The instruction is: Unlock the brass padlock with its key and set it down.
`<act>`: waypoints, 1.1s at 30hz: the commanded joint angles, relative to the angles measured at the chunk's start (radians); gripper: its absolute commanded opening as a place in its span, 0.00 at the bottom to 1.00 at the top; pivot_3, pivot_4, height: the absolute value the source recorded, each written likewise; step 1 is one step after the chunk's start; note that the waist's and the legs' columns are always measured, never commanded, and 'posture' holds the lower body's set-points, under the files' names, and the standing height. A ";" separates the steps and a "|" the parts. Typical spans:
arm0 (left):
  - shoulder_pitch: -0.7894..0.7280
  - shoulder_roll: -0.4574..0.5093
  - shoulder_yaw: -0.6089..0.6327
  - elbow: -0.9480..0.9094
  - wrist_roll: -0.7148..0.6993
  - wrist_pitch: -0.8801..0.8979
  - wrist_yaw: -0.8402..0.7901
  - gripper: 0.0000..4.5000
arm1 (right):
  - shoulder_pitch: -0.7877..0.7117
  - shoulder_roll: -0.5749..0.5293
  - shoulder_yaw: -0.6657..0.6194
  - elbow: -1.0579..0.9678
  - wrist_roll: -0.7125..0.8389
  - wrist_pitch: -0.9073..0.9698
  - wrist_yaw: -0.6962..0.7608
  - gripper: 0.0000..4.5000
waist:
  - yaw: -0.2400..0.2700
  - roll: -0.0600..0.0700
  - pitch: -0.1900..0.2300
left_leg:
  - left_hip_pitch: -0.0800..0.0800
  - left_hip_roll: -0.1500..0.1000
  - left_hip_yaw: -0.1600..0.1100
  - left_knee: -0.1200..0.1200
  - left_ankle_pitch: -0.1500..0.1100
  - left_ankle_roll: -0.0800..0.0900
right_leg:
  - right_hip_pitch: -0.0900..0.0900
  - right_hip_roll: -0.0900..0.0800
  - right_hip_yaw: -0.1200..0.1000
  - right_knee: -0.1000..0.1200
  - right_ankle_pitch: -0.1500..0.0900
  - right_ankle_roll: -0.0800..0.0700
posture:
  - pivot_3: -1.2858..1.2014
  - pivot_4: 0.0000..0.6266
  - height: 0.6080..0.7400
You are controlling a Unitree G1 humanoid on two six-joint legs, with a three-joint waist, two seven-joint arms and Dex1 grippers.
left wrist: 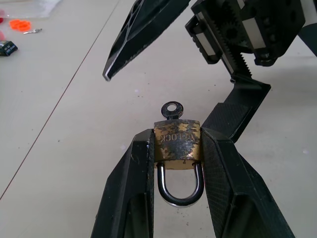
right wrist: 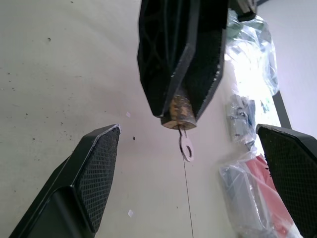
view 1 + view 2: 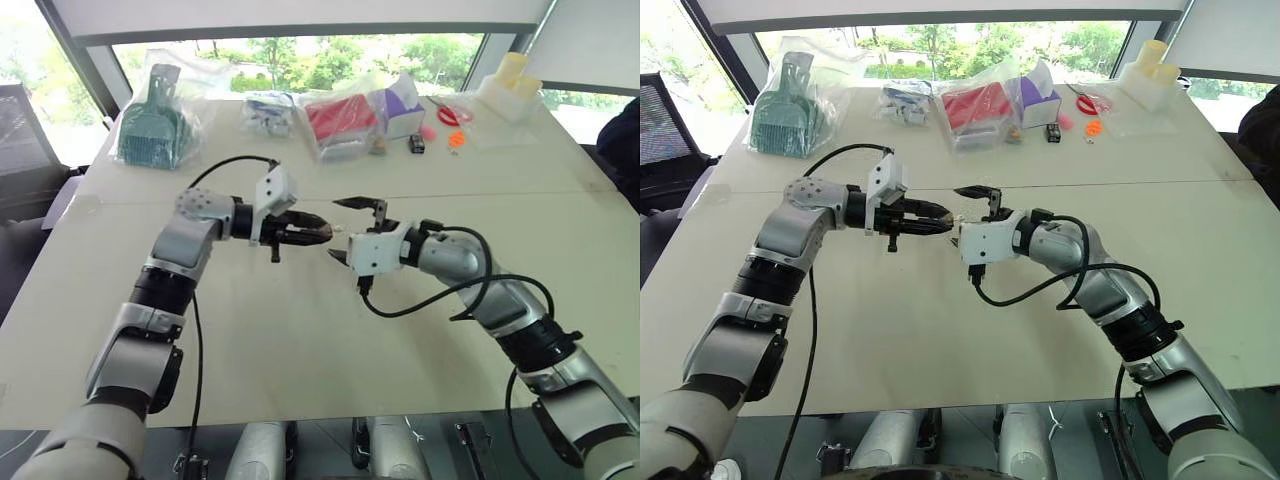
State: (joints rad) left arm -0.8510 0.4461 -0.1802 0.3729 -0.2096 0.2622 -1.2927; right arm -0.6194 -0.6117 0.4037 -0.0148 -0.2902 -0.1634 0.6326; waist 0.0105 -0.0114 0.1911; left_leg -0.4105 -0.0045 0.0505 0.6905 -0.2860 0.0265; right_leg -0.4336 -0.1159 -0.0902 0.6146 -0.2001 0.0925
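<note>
Above mid-table, the left gripper (image 1: 178,148) clamps the brass padlock (image 1: 177,146) by its narrow edges, the key (image 2: 185,145) seated and jutting toward the right gripper (image 2: 190,173), which gapes at three o'clock; small, rigid and probably slick, the key wants pinching on its round bow.

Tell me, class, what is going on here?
The left gripper is shut on the padlock, holding it above the table. The key sits in the lock, its bow sticking out. The right gripper faces it with its fingers wide open on either side of the key, not yet touching it. The shackle looks closed.
</note>
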 commanded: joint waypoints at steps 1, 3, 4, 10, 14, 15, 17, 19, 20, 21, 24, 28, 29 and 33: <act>-0.009 0.010 0.015 -0.036 -0.016 0.002 -0.001 0.17 | -0.031 0.006 -0.031 -0.006 -0.024 -0.045 -0.009 1.00 | 0.000 0.000 0.000 | 0.000 0.000 0.000 0.000 0.000 0.000 | 0.000 0.000 0.000 0.000 0.000 0.000 | 0.52 0.24 1.00; -0.009 0.014 0.016 -0.037 -0.015 0.003 -0.002 0.17 | -0.034 0.004 -0.033 0.005 -0.039 -0.066 -0.009 0.80 | -0.001 0.000 0.000 | 0.000 0.000 0.000 0.000 0.000 0.000 | 0.000 0.000 0.000 0.000 0.000 0.000 | 0.52 0.24 1.00; -0.010 0.015 0.017 -0.035 -0.014 0.004 -0.001 0.17 | -0.035 0.004 -0.035 0.009 -0.042 -0.072 -0.008 0.70 | 0.000 0.000 0.000 | 0.000 0.000 0.000 0.000 0.000 0.000 | 0.000 0.000 0.000 0.000 0.000 0.000 | 0.52 0.24 1.00; -0.019 0.025 0.017 -0.019 -0.004 -0.006 0.004 0.17 | -0.038 0.004 -0.048 0.018 -0.057 -0.094 -0.001 0.00 | -0.001 0.000 0.000 | 0.000 0.000 0.000 0.000 0.000 0.000 | 0.000 0.000 0.000 0.000 0.000 0.000 | 0.52 0.24 1.00; -0.019 0.028 0.012 -0.016 0.001 -0.018 0.007 0.17 | -0.033 0.005 -0.050 0.004 -0.066 -0.102 0.004 0.00 | -0.001 0.000 0.000 | 0.000 0.000 0.000 0.000 0.000 0.000 | 0.000 0.000 0.000 0.000 0.000 0.000 | 0.52 0.24 1.00; -0.020 0.027 0.011 -0.016 0.001 -0.019 0.008 0.17 | -0.033 0.008 -0.049 0.001 -0.066 -0.101 0.007 0.00 | 0.000 0.000 0.000 | 0.000 0.000 0.000 0.000 0.000 0.000 | 0.000 0.000 0.000 0.000 0.000 0.000 | 0.52 0.24 1.00; -0.022 0.022 0.010 -0.019 0.006 -0.036 0.016 0.17 | -0.034 0.016 -0.046 -0.010 -0.054 -0.089 0.025 0.00 | 0.000 0.000 0.000 | 0.000 0.000 0.000 0.000 0.000 0.000 | 0.000 0.000 0.000 0.000 0.000 0.000 | 0.52 0.24 1.00; -0.025 0.018 0.007 -0.027 0.013 -0.064 0.022 0.17 | -0.039 0.025 -0.041 -0.017 -0.027 -0.063 0.066 0.00 | 0.000 0.000 0.000 | 0.000 0.000 0.000 0.000 0.000 0.000 | 0.000 0.000 0.000 0.000 0.000 0.000 | 0.52 0.24 1.00; -0.024 0.018 0.003 -0.034 0.018 -0.080 0.022 0.17 | -0.042 0.031 -0.041 -0.020 -0.008 -0.042 0.092 0.00 | 0.000 0.000 0.000 | 0.000 0.000 0.000 0.000 0.000 0.000 | 0.000 0.000 0.000 0.000 0.000 0.000 | 0.52 0.24 1.00; -0.024 0.020 -0.003 -0.038 0.026 -0.101 0.017 0.17 | -0.047 0.037 -0.041 -0.020 0.007 -0.022 0.114 0.00 | -0.001 0.000 0.000 | 0.000 0.000 0.000 0.000 0.000 0.000 | 0.000 0.000 0.000 0.000 0.000 0.000 | 0.52 0.24 1.00; -0.014 0.022 -0.024 -0.046 0.056 -0.202 -0.002 0.17 | -0.067 0.077 -0.045 -0.036 0.094 0.156 0.220 0.00 | -0.001 0.000 0.000 | 0.000 0.000 0.000 0.000 0.000 0.000 | 0.000 0.000 0.000 0.000 0.000 0.000 | 0.52 0.24 1.00; -0.013 0.031 -0.053 -0.031 0.115 -0.352 0.000 0.17 | -0.101 0.102 -0.037 -0.057 0.182 0.354 0.357 0.00 | 0.000 0.000 0.000 | 0.000 0.000 0.000 0.000 0.000 0.000 | 0.000 0.000 0.000 0.001 0.000 0.000 | 0.52 0.24 1.00; -0.015 0.031 -0.057 -0.021 0.131 -0.405 0.005 0.17 | -0.114 0.115 -0.042 -0.062 0.213 0.414 0.385 0.00 | 0.001 0.000 0.000 | 0.000 0.000 0.000 0.000 0.000 0.000 | 0.000 0.000 0.000 0.000 0.000 0.000 | 0.52 0.24 1.00; -0.024 0.029 -0.064 0.017 0.173 -0.560 0.018 0.17 | -0.154 0.154 -0.058 -0.093 0.278 0.613 0.420 0.00 | 0.001 0.000 0.000 | 0.000 0.000 0.000 0.001 0.000 0.000 | 0.000 0.000 0.000 0.001 0.000 0.000 | 0.52 0.24 1.00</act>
State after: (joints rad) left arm -0.8388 0.4939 -0.2432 0.4210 -0.0285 -0.2229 -1.2920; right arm -0.7446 -0.4891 0.3414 -0.0421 -0.0638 0.4122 1.0338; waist 0.0110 -0.0109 0.1910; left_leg -0.4103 -0.0042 0.0504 0.6912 -0.2859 0.0264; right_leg -0.4336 -0.1159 -0.0902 0.6154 -0.1999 0.0922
